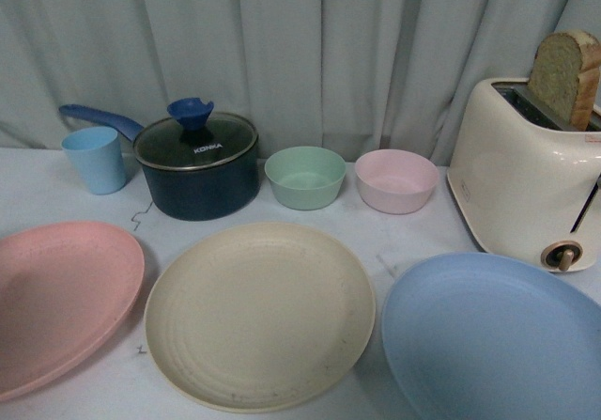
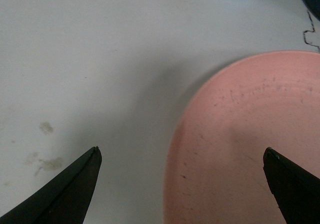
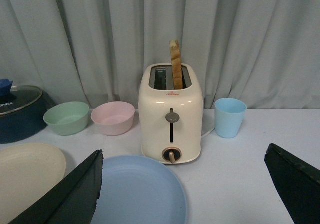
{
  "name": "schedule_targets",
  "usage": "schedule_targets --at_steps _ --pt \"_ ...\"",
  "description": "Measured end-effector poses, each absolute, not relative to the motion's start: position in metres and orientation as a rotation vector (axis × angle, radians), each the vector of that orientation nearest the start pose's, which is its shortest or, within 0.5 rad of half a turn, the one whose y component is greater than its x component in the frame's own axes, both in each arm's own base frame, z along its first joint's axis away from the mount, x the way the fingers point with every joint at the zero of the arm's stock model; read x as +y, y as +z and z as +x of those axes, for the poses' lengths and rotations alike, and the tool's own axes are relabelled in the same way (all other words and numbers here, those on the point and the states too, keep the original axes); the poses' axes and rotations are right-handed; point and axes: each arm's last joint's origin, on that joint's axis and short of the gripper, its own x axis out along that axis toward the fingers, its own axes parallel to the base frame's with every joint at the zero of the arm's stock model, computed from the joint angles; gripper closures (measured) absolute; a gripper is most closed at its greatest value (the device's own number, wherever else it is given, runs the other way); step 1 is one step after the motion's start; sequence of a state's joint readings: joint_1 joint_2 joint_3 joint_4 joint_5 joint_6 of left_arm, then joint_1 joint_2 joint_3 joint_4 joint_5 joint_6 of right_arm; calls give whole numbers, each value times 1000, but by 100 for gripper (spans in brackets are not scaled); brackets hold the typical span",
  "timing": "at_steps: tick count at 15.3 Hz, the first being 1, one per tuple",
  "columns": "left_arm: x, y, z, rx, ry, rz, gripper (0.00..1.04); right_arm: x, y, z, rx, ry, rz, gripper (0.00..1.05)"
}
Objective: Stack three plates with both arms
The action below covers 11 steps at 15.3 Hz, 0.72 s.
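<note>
Three plates lie side by side on the white table in the front view: a pink plate (image 1: 56, 298) at the left, a cream-beige plate (image 1: 258, 312) in the middle, a light blue plate (image 1: 493, 340) at the right. None overlaps another. Neither arm shows in the front view. My left gripper (image 2: 182, 156) is open, hovering over the left rim of the pink plate (image 2: 250, 139). My right gripper (image 3: 182, 159) is open, with the blue plate (image 3: 137, 191) and the edge of the cream-beige plate (image 3: 27, 176) below it.
Behind the plates stand a blue cup (image 1: 96, 159), a dark lidded pot (image 1: 197, 162), a green bowl (image 1: 304, 177), a pink bowl (image 1: 395, 180) and a cream toaster (image 1: 526, 171) with bread. A second blue cup (image 3: 230, 117) stands right of the toaster (image 3: 171, 115). A curtain hangs behind.
</note>
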<state>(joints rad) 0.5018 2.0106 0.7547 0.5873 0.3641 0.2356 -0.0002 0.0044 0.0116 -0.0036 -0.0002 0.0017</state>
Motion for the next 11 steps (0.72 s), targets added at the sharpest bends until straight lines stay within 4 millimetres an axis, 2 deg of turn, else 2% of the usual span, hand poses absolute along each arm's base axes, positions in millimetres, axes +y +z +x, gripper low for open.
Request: schedule_targets --at_steps 4,11 --pt "159 60 300 621 108 -100 7 0 167 97 -4 0 2 6" --pt "146 35 291 665 122 -133 7 0 167 97 -4 0 2 6"
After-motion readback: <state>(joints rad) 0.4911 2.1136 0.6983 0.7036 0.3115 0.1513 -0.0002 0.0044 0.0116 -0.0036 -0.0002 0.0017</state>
